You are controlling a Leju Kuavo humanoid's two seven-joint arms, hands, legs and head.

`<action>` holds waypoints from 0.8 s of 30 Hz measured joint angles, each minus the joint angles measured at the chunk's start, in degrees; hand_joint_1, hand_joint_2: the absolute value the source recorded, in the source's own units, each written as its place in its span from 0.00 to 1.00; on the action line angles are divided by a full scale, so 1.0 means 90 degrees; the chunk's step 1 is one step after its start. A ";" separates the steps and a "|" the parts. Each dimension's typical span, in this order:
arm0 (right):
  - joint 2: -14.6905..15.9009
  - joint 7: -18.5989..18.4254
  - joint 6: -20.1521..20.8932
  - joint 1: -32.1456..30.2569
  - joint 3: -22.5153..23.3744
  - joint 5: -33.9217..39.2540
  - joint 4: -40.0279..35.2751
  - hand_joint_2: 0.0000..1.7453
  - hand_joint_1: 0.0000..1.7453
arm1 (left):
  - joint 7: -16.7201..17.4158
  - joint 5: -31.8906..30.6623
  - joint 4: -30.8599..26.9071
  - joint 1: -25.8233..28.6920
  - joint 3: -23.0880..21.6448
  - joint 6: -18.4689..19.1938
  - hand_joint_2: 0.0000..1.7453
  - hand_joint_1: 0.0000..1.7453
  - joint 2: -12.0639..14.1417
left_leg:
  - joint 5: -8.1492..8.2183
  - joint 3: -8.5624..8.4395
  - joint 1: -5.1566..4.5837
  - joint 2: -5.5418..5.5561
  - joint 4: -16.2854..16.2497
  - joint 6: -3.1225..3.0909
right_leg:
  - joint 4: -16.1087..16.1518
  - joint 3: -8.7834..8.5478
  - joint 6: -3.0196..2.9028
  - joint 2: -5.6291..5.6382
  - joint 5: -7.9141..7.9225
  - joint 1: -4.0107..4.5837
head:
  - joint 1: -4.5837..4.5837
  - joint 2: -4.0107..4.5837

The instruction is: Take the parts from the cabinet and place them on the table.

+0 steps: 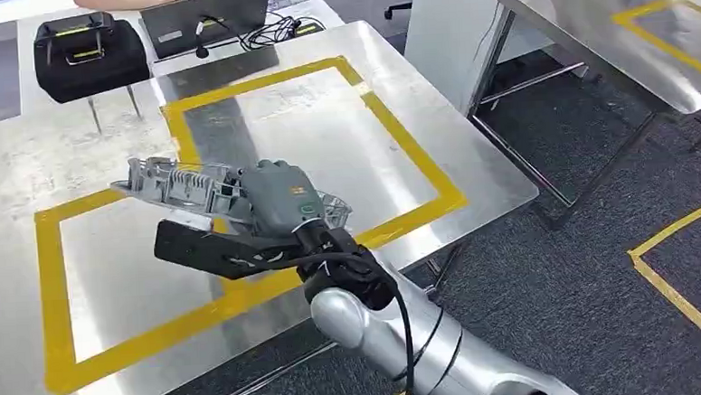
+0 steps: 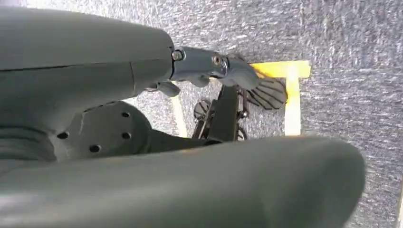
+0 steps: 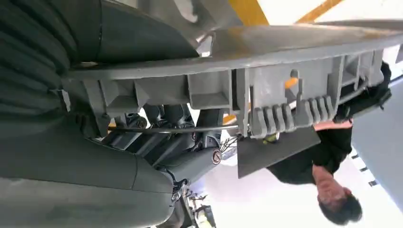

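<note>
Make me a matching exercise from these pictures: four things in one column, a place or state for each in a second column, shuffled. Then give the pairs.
Things:
1. grey part
2. black case
3. laptop
4. left hand

Places or states:
A. hangs over the grey carpet, holding nothing
B. open, on the far table beside the case
C. held by the right hand above the yellow-taped table
D. closed, on the far table's left part

Pairs: 1-C, 2-D, 3-B, 4-A
</note>
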State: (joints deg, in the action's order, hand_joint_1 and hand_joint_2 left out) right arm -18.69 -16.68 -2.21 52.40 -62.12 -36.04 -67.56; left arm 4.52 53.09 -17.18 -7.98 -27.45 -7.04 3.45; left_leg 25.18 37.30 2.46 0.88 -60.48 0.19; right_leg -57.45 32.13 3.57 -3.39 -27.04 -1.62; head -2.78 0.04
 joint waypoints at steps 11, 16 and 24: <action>-0.0112 0.0002 -0.0002 0.0033 -0.0241 -0.0005 0.0357 1.00 1.00 | -0.0012 -0.0010 0.0078 0.0003 0.0000 -0.0002 0.00 0.00 -0.0041 | -0.0007 -0.0099 0.0001 -0.0004 0.0062 0.0005 | -0.0007 0.0046 0.0005 0.0001 -0.0059 0.0002 | 0.0046 0.0000; -0.0112 0.0010 -0.0002 0.0042 -0.0289 -0.0005 0.0430 1.00 1.00 | -0.0012 -0.0010 0.0102 0.0005 0.0000 -0.0002 0.00 0.00 -0.0041 | -0.0008 -0.0112 0.0001 -0.0003 0.0075 0.0006 | -0.0010 0.0035 0.0026 0.0001 -0.0045 0.0003 | 0.0058 0.0000; -0.0112 0.0058 0.0148 0.0028 -0.0450 -0.0197 0.0605 1.00 1.00 | -0.0107 -0.0051 0.0153 0.0038 -0.0002 -0.0019 0.00 0.00 -0.0080 | -0.0019 -0.0114 0.0001 -0.0004 0.0080 0.0016 | -0.0020 -0.0060 0.0006 0.0001 -0.0035 0.0003 | 0.0083 0.0000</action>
State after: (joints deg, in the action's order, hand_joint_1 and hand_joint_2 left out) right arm -19.69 -16.15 -0.87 52.66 -66.16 -37.81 -62.12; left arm 3.56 52.63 -15.80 -7.64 -27.47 -7.21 2.73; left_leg 25.00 36.27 2.47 0.85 -59.76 0.33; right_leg -57.63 31.59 3.63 -3.38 -27.36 -1.59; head -2.03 0.04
